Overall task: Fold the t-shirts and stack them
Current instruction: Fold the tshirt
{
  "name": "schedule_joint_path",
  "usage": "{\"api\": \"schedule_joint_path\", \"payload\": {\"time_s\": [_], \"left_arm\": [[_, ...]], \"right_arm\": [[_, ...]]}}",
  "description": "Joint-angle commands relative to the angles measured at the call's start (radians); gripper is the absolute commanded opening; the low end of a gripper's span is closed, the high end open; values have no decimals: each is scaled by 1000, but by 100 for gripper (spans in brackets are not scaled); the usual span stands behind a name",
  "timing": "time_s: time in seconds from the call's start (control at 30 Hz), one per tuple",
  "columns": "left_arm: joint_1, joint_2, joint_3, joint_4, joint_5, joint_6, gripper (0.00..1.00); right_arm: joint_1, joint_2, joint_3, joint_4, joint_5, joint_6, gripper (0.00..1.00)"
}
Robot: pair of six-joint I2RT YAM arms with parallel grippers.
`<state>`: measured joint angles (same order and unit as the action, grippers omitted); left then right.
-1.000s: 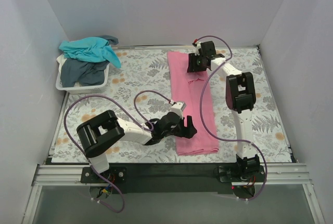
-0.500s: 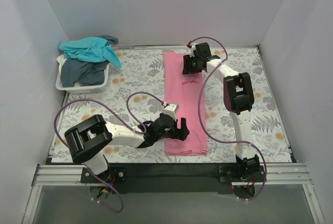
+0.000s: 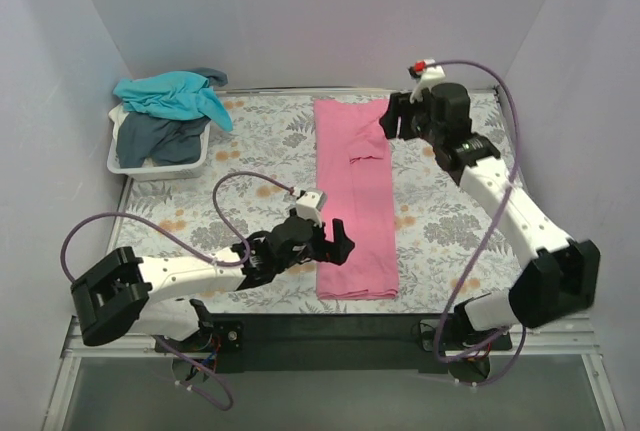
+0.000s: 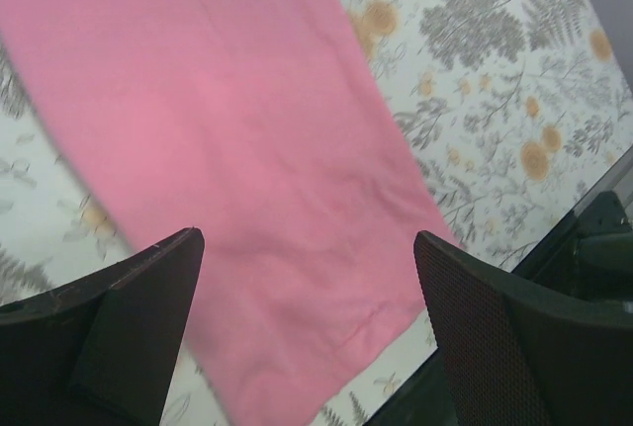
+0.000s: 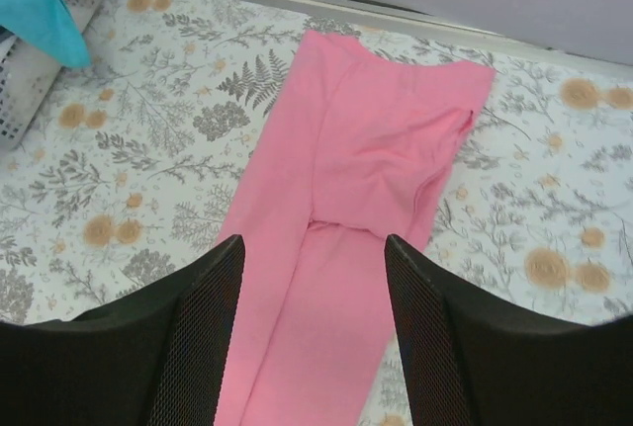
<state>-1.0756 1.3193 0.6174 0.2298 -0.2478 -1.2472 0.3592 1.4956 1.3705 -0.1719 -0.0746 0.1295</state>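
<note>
1. Saw pink t-shirt (image 3: 355,201) lying as a long folded strip on table (image 3: 450,221), long axis near-to-far.
2. Found left gripper (image 3: 333,243) spread, empty, just above its near end.
3. Found right gripper (image 3: 390,123) spread, empty, beside far end.

Pink t-shirt (image 4: 267,149): cut off at 12 o'clock, my left wrist view. Grey-blue t-shirt (image 3: 160,139): largely hidden under teal t-shirt (image 3: 170,91).

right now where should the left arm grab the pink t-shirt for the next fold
Likely the near short edge of the pink t-shirt, coming in low from the robot's side. It lies flat as a long narrow strip running away from the arms, so that end can fold over. The left gripper hovers there, jaws open.
</note>
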Motion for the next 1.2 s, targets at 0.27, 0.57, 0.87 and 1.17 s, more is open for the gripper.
{"api": "schedule_joint_path", "payload": {"time_s": [0.27,0.57,0.87,1.17], "left_arm": [[-1,-292,-203,-317,48,-241,81],[-1,-272,-248,-366,162,-348,74],[-3,-252,-252,-374,219,-383,69],[-23,-206,-277,-334,243,-426,66]], "right_arm": [[155,-547,-663,-110,216,205,54],[219,-735,-838,-242,156,337,54],[342,-765,-928,-311,183,481,52],[475,-818,-988,-380,234,639,52]]}}
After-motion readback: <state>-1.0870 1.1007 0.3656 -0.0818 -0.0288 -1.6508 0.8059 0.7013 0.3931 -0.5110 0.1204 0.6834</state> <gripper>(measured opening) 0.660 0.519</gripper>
